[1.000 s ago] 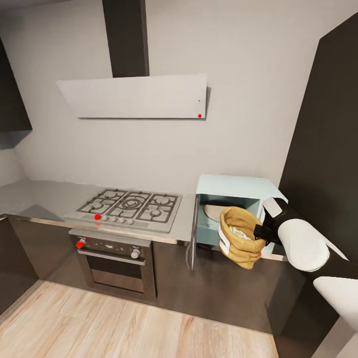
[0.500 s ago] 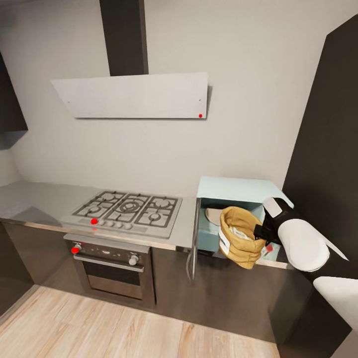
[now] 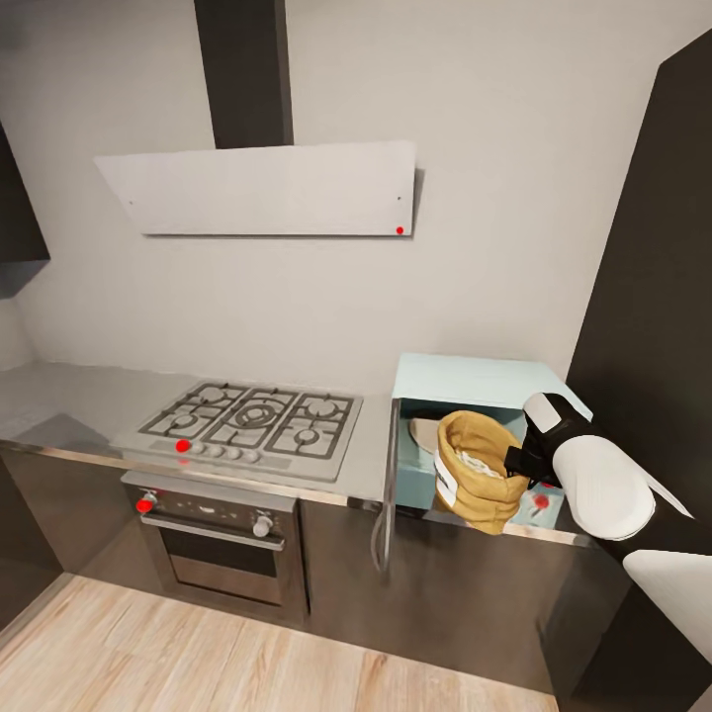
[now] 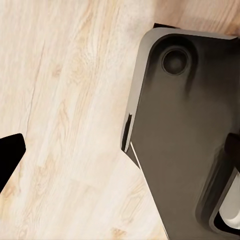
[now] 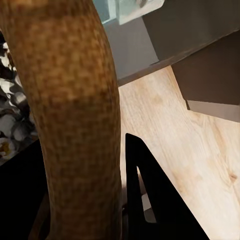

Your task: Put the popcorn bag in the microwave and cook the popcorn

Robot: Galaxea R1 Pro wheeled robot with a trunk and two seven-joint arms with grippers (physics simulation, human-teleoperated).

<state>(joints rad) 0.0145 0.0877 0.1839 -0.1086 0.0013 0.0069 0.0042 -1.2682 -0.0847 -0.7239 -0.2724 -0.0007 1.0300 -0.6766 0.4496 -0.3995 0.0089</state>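
My right gripper (image 3: pixel 516 461) stayed pinched on the popcorn bag's (image 3: pixel 479 485) rolled rim, holding it at the open microwave's (image 3: pixel 485 425) mouth; over the last second my view had closed in, so insertion looked next.

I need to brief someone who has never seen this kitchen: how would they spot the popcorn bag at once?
Find the steel countertop and follow it past the gas hob to the pale blue microwave, whose door stands open. The popcorn bag hangs at that opening, gripped by the right gripper. It is the only tan cloth sack, with a rolled rim and white label.
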